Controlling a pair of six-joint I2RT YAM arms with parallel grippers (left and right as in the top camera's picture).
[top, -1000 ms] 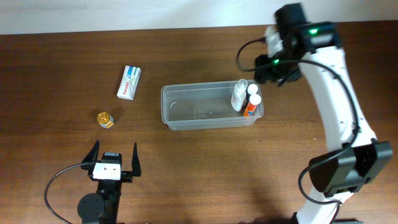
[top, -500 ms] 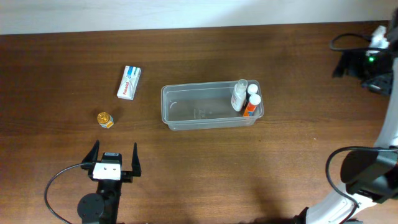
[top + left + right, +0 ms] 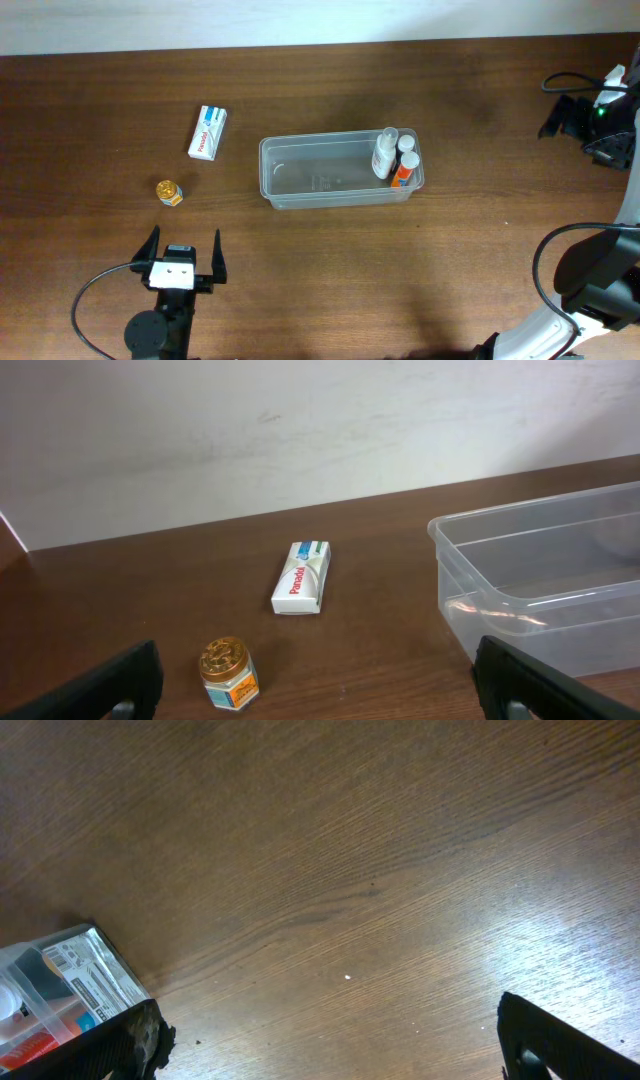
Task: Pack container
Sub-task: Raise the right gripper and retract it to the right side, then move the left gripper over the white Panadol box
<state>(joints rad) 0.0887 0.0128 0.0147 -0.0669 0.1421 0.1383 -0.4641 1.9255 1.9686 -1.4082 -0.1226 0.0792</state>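
Starting at the left gripper (image 3: 184, 243): spread wide, holding nothing, parked low by the near edge of the table (image 3: 330, 290), aimed toward the far side. Same reading of the left gripper (image 3: 315, 660) from its own wrist camera: dark fingers (image 3: 118, 682) in both lower corners, nothing held between. Just ahead and a touch to the left, near: a small gold-lidded jar (image 3: 169, 192), upright. Farther ahead on nearly the same line, well apart from the jar: a white medicine box (image 3: 208, 132), flat on the wood, long axis running roughly away from the gripper with a slight lean to the right. Ahead and off to the right: the container (image 3: 268, 172), long axis lying across the table from left to right, left end nearest this gripper, already carrying two white bottles (image 3: 384, 153) and an orange bottle (image 3: 403, 168) side by side at the right end, nothing seen in the left part. Behind the gripper, the left arm (image 3: 160, 320): folded over its base, wrist level. Out at the right gripper (image 3: 556, 118): wide open too and empty, at the far right edge of the table, well apart from the container and farther still from both loose items, on a right arm (image 3: 600, 280) stretched up from its base. Probably a job for the left side, then: jar first, a short reach forward and slightly left, then a carry rightward into the container's free left half
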